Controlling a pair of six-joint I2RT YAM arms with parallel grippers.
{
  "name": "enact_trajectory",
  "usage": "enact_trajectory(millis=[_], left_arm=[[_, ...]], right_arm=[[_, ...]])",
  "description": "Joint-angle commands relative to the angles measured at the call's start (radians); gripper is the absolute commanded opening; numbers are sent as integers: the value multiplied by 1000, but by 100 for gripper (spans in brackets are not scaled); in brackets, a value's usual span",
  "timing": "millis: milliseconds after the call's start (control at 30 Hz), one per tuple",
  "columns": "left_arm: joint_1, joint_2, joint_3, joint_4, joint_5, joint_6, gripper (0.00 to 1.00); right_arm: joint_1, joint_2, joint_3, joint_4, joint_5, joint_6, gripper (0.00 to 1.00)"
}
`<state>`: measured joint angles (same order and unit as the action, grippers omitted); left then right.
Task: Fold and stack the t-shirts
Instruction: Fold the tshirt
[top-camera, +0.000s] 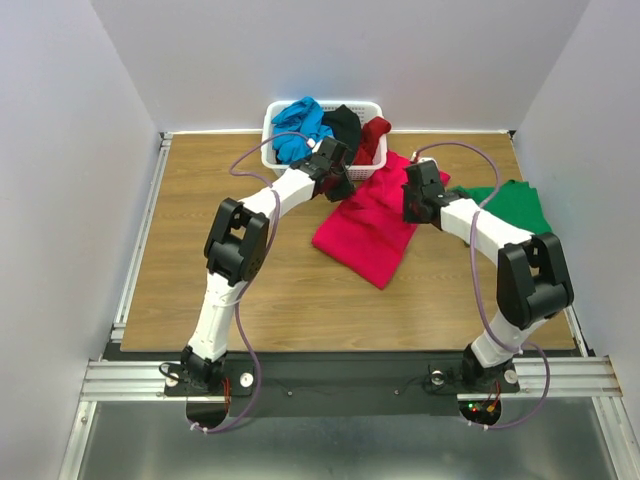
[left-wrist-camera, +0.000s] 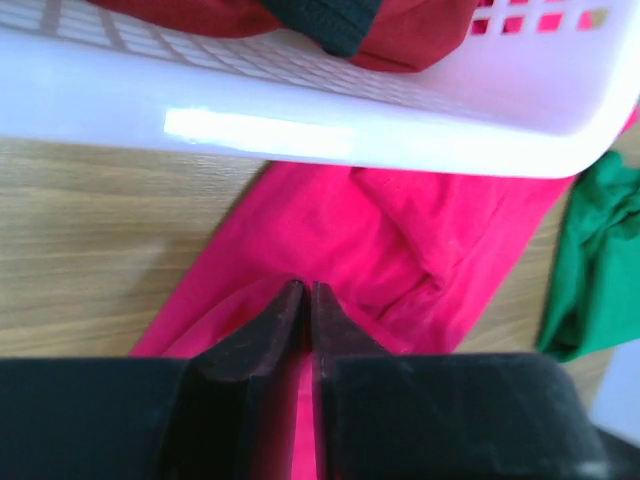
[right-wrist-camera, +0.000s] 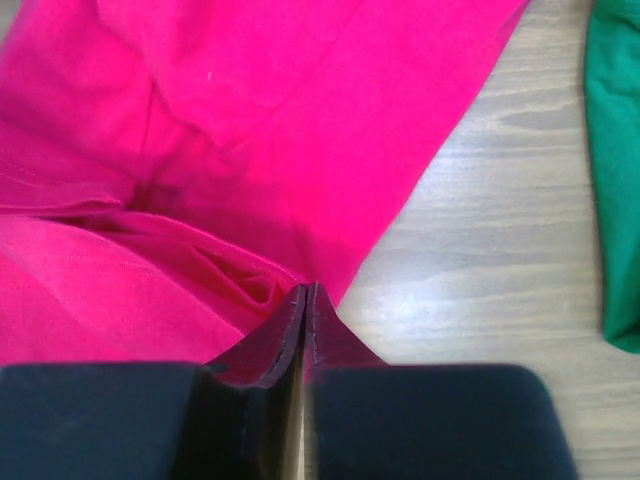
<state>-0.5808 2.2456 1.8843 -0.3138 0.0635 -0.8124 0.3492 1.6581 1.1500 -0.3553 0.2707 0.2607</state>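
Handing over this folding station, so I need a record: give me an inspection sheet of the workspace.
Surface: wooden tabletop, no spills seen.
Job's things: bright pink-red cloth t-shirt rumpled mid-table; green cloth t-shirt at right edge; blue t-shirt, black t-shirt, dark red t-shirt in white plastic lattice basket.
Clutter: nothing seen.
Grippers: left gripper fingers nearly together over pink shirt, grip unclear; right gripper shut at its edge.
Cables: purple cables along both arms.
Surroundings: white walls, aluminium rails.

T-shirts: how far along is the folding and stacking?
Done: perhaps the green shirt, lying alone at the right; no stack yet. In hand: the pink shirt, both jaws at its edge. Left: blue, black and dark red shirts in the basket.
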Motion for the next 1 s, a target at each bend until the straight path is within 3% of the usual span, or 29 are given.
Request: enact_trajectory(millis=[0, 33, 67, 100, 267, 300, 333, 567, 667, 867, 967], left_arm=[[-1, -47, 68, 12, -8, 19, 54], [-5, -60, 64, 10, -23, 30, 65], [-8, -85, 59, 12, -34, 35, 89], [-17, -102, 40, 10, -53, 38, 96], [-56, -211, -62, 22, -56, 53, 96], [-65, -228, -85, 24, -88, 55, 97], [-71, -245, -109, 25, -93, 55, 97], [-80, -495, -515, 151, -91, -13, 98], [-79, -561, -612, 150, -128, -28, 98], [-34, -586, -810, 179, -113, -57, 98], [-7, -571, -833, 208, -97, -60, 98]], right_arm=[[-19, 5, 59, 62, -37, 2, 27], [-19, -15, 57, 62, -45, 3, 50], [-18, -24, 57, 62, -53, 5, 58], [-19, -32, 59, 62, -68, 3, 67], [-19, -115, 16, 61, -123, -9, 76], [-19, -126, 7, 61, -155, -32, 93], [-18, -132, -2, 64, -186, -43, 100], [33, -43, 8, 99, -229, -93, 100], [54, 23, 34, 124, -197, -90, 100], [56, 169, 134, 133, -12, -58, 100], [54, 227, 186, 134, 80, -35, 100]])
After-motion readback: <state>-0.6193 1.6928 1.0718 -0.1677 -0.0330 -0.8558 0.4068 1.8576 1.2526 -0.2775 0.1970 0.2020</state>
